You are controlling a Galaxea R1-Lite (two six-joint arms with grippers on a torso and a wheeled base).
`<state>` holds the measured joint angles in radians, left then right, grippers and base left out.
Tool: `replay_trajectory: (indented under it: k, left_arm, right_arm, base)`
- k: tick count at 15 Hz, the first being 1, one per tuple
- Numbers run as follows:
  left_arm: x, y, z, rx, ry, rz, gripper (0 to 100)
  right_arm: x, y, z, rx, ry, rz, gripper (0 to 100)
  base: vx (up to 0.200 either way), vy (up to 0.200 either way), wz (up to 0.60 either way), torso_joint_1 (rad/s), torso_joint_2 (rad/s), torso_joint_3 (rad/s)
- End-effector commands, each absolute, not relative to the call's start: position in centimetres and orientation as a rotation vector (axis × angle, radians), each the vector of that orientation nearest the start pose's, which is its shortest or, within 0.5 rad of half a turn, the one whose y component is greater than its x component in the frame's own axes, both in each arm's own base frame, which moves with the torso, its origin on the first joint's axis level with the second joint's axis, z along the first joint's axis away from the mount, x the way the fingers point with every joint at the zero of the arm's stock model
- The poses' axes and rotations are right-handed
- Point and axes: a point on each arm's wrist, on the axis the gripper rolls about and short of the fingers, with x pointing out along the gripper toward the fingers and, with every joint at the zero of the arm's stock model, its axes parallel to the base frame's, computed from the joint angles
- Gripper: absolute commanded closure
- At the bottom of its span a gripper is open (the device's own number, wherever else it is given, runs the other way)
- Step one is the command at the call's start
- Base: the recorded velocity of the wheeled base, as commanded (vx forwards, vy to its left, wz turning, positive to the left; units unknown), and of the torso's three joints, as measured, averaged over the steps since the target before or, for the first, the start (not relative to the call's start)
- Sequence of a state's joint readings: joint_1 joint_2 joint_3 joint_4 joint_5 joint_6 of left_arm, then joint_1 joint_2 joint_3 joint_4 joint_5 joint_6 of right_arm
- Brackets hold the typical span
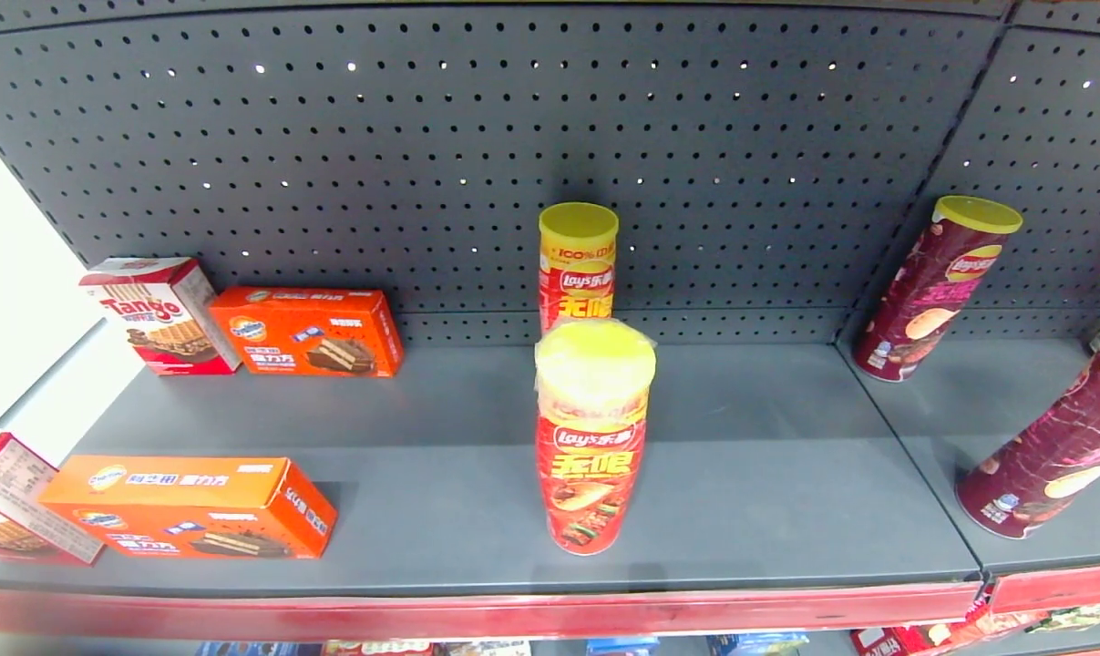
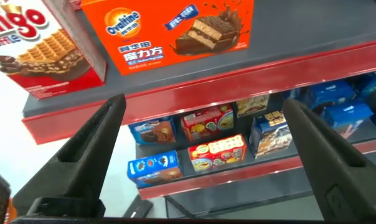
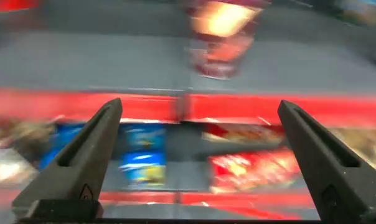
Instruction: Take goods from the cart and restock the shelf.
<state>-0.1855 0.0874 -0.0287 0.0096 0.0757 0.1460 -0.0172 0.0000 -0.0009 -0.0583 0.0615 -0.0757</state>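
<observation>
On the grey shelf [image 1: 750,474] two red chip cans with yellow lids stand upright mid-shelf: one near the front [image 1: 591,435] and one against the back panel [image 1: 576,262]. Two dark maroon cans [image 1: 932,290] [image 1: 1055,446] stand on the right section. Orange boxes [image 1: 308,332] [image 1: 194,506] and red wafer boxes [image 1: 158,314] [image 1: 7,501] lie at the left. My left gripper [image 2: 203,162] is open with nothing between its fingers, below the shelf's front edge, under an orange box [image 2: 175,34]. My right gripper [image 3: 197,162] is open and empty, in front of the shelf edge below a maroon can [image 3: 222,37].
A red price strip [image 1: 477,612] runs along the shelf's front edge. A lower shelf [image 2: 225,171] carries several small blue and red snack boxes. The perforated back panel [image 1: 477,137] closes the rear. Bare shelf surface lies between the boxes and the red cans.
</observation>
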Motion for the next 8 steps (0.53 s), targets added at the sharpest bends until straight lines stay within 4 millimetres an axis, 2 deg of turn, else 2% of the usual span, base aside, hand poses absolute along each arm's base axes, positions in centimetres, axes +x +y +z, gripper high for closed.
replay_trajectory:
  k: [1, 3, 4, 6, 7, 8]
  left_arm:
    - [-1.7, 0.5, 8.4, 0.157, 0.065, -0.116, 0]
    - [-1.7, 0.5, 8.4, 0.155, 0.065, -0.119, 0]
    - [-1.7, 0.5, 8.4, 0.155, 0.065, -0.12, 0]
    - [-1.7, 0.5, 8.4, 0.155, 0.066, -0.125, 0]
    - [-1.7, 0.4, 8.4, 0.155, 0.067, -0.134, 0]
    - [-1.7, 0.4, 8.4, 0.154, 0.065, -0.156, 0]
  right_arm:
    - [-2.3, 0.0, 8.2, -0.079, -0.053, -0.054, 0]
    - [-2.4, -0.5, 8.1, 0.043, -0.057, -0.275, 0]
    - [-2.4, -0.5, 8.3, 0.045, -0.074, -0.27, 0]
    - [-2.4, -0.2, 8.9, 0.039, -0.134, -0.113, 0]
    - [-2.3, -0.1, 8.8, 0.032, -0.119, -0.089, 0]
    - [-2.3, -0.1, 7.5, -0.007, 0.019, -0.087, 0]
  base:
    - [0.0, 0.0, 0.0, 0.0, 0.0, 0.0]
    - [0.0, 0.0, 0.0, 0.0, 0.0, 0.0]
    - [0.0, 0.0, 0.0, 0.0, 0.0, 0.0]
    - [0.0, 0.0, 0.0, 0.0, 0.0, 0.0]
    - [0.0, 0.0, 0.0, 0.0, 0.0, 0.0]
    - [0.0, 0.0, 0.0, 0.0, 0.0, 0.0]
